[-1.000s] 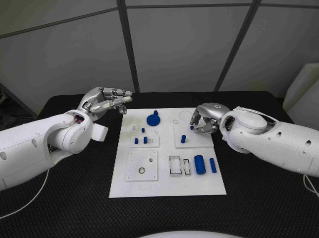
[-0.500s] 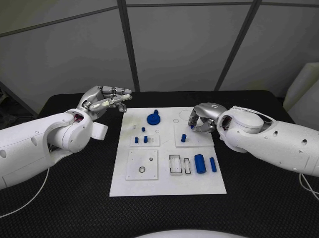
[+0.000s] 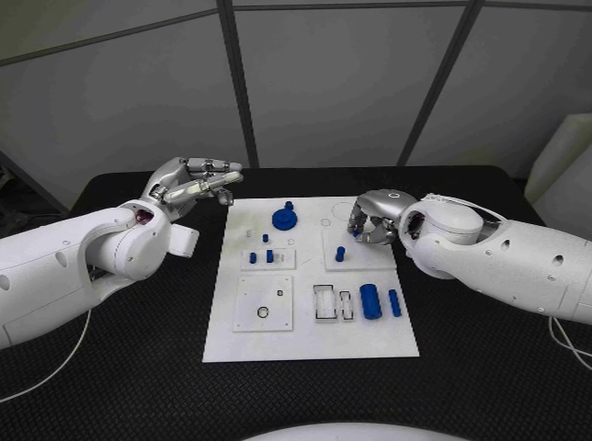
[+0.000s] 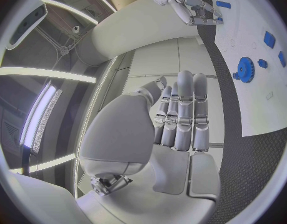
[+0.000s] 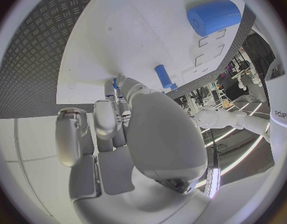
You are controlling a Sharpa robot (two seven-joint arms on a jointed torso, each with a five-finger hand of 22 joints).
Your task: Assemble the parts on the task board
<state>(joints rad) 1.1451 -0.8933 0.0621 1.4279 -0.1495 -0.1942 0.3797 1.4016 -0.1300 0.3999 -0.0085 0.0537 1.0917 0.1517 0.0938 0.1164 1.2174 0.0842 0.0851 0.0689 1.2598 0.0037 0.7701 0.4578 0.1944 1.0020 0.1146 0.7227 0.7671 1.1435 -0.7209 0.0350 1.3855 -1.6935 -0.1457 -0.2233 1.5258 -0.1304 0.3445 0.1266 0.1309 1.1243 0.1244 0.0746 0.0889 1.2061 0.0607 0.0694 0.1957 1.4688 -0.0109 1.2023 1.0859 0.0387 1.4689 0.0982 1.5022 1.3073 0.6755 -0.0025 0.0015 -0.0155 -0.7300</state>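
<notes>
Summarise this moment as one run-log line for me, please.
left hand: open, off task board | right hand: pinches small blue part above board | blue gear, blue cylinder: on board

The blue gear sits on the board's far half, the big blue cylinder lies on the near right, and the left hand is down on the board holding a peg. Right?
Not quite. The gear and the big blue cylinder are as you say, but the left hand is off the task board, above the black table beyond its far left corner, with nothing in it, as the head view shows.
</notes>
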